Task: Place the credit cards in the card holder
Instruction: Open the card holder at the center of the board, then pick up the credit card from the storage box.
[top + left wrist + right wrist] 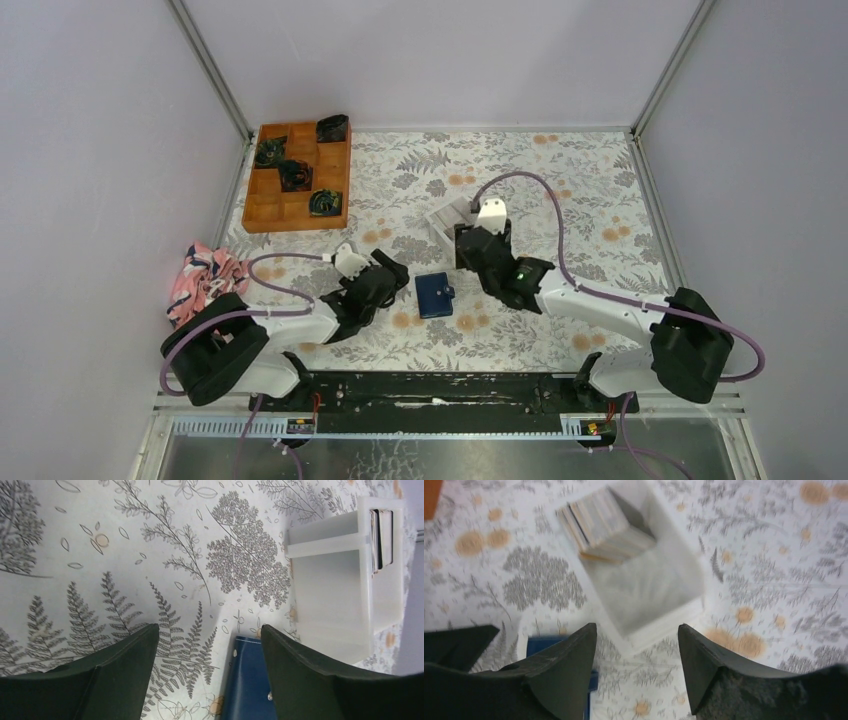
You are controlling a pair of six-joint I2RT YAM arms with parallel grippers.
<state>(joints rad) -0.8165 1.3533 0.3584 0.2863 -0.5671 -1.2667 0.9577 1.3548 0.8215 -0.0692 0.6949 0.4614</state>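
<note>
The card holder (435,295), a closed dark navy wallet, lies flat on the floral cloth between the two arms. It also shows in the left wrist view (250,680) and, partly hidden, in the right wrist view (541,644). The credit cards (601,525) stand stacked on edge in one end of a white open-topped box (450,220); their edges show in the left wrist view (382,537). My left gripper (397,270) is open and empty, just left of the wallet. My right gripper (466,243) is open and empty, above the near edge of the box.
An orange wooden compartment tray (296,177) with dark coiled items sits at the back left. A pink patterned cloth (205,275) lies by the left wall. Grey walls enclose the table on three sides.
</note>
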